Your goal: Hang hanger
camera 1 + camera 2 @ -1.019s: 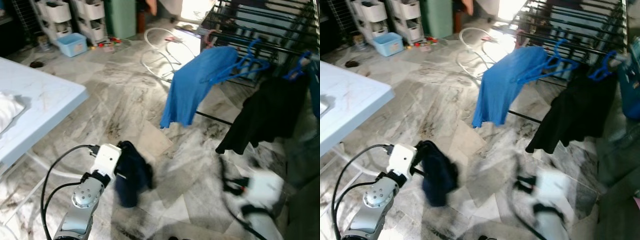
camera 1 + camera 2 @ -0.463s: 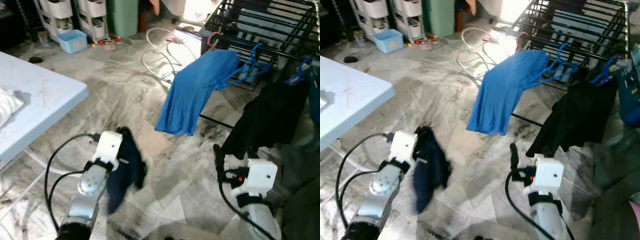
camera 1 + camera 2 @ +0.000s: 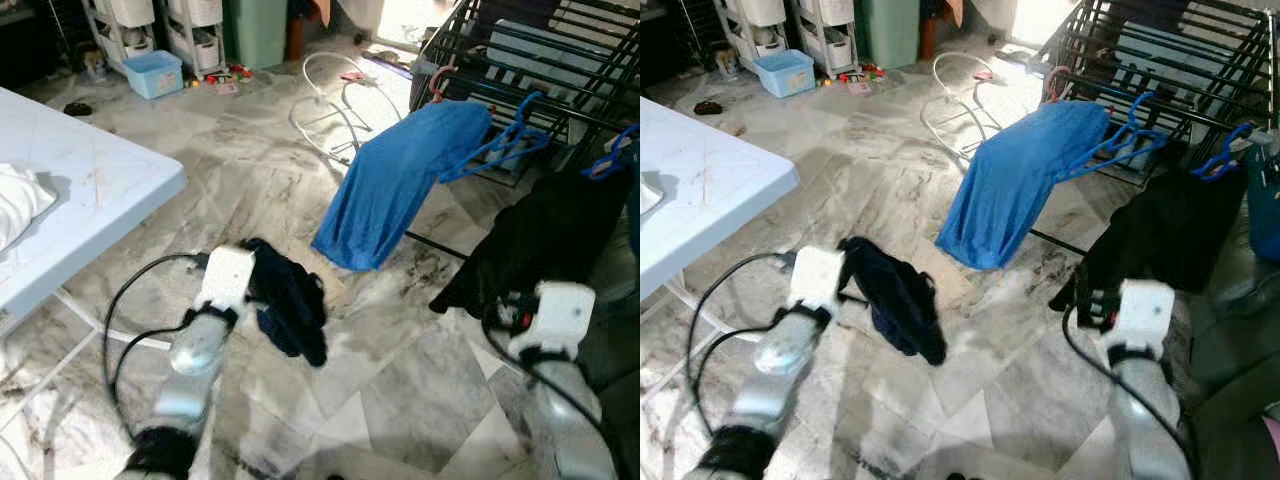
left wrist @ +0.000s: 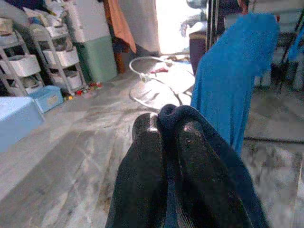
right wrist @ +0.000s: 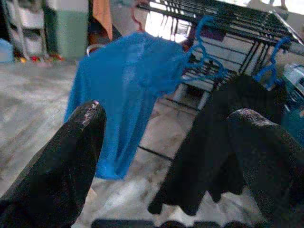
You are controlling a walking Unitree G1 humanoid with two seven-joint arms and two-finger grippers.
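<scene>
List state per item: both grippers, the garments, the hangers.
left gripper: shut on the dark navy garment, held above the floor
right gripper: open, holding nothing, facing the drying rack
blue shirt: hanging on a pink-red hanger on the rack
black garment: hanging from a blue hanger on the rack

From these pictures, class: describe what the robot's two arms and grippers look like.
Both arms are silver metal with rounded joints, each ending in a white boxy wrist block. Black cables loop beside the left arm and along the right arm. The left gripper and right gripper each have two long, black, rounded fingers.
</scene>
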